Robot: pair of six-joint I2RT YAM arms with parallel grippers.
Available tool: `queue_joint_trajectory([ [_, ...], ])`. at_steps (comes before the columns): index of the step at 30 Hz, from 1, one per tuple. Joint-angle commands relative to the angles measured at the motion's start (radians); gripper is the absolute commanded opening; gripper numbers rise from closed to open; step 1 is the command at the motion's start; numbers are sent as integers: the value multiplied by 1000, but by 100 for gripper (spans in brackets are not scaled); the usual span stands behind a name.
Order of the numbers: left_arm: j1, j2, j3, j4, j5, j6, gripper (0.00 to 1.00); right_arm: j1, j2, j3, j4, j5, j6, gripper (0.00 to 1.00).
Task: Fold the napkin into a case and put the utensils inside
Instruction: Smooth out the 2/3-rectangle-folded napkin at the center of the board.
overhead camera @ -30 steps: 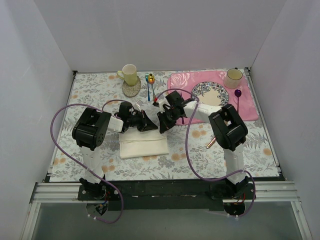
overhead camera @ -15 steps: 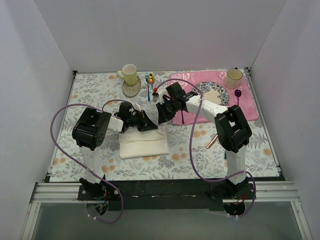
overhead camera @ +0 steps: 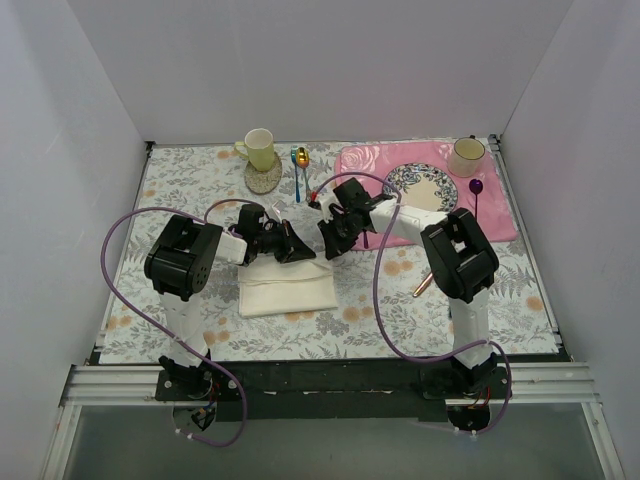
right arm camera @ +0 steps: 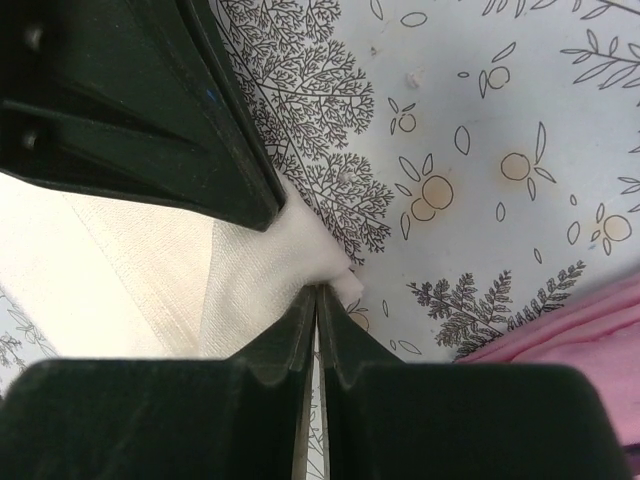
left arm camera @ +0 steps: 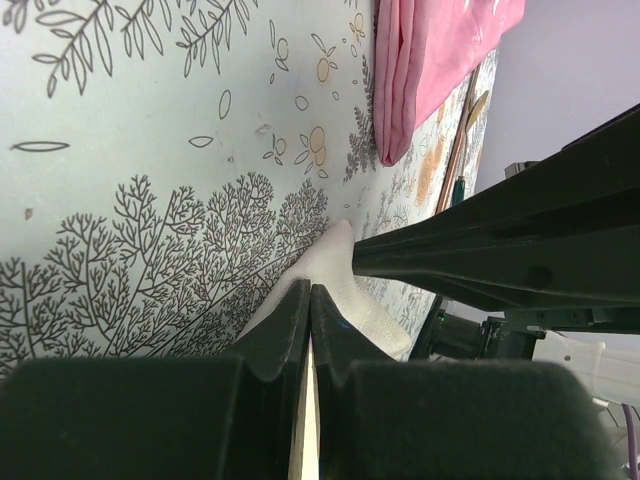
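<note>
The cream napkin [overhead camera: 286, 288] lies folded on the table in front of the arms. My left gripper [overhead camera: 306, 256] is shut on its far right corner, and cloth [left arm camera: 352, 292] pokes out past the closed tips. My right gripper [overhead camera: 323, 256] is shut on the same corner [right arm camera: 300, 262], tip to tip with the left fingers [right arm camera: 150, 110]. A copper-coloured knife [overhead camera: 422, 285] shows partly beside the right arm. In the left wrist view a slim copper utensil with a green stretch [left arm camera: 459, 150] lies past the placemat. I cannot tell which utensil it is.
A pink placemat [overhead camera: 360, 165] at the back right holds a patterned plate [overhead camera: 420, 186], a cup [overhead camera: 466, 155] and a purple utensil [overhead camera: 477, 192]. A yellow mug [overhead camera: 259, 148] stands on a coaster. A blue-handled spoon [overhead camera: 297, 180] lies beside it. White walls enclose the table.
My right gripper swung a little back from the napkin corner and has come forward to it again. The left gripper and the napkin have hardly moved.
</note>
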Motion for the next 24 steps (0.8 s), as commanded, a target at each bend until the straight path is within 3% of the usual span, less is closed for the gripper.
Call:
queue_joint_trajectory([
  [1, -5, 51, -24, -134, -179, 80, 0, 2, 16, 13, -45, 43, -64, 13],
  [6, -5, 41, -31, -136, -184, 86, 0, -1, -53, 137, -120, -17, -75, 22],
  [12, -3, 42, -31, -133, -186, 86, 0, 4, -96, 153, -128, -78, -26, 34],
  [20, -5, 39, -31, -139, -189, 91, 0, 30, -85, 30, -130, -112, 11, 34],
  [24, -6, 35, -34, -137, -190, 94, 0, 43, -81, -69, -94, -92, 8, 27],
])
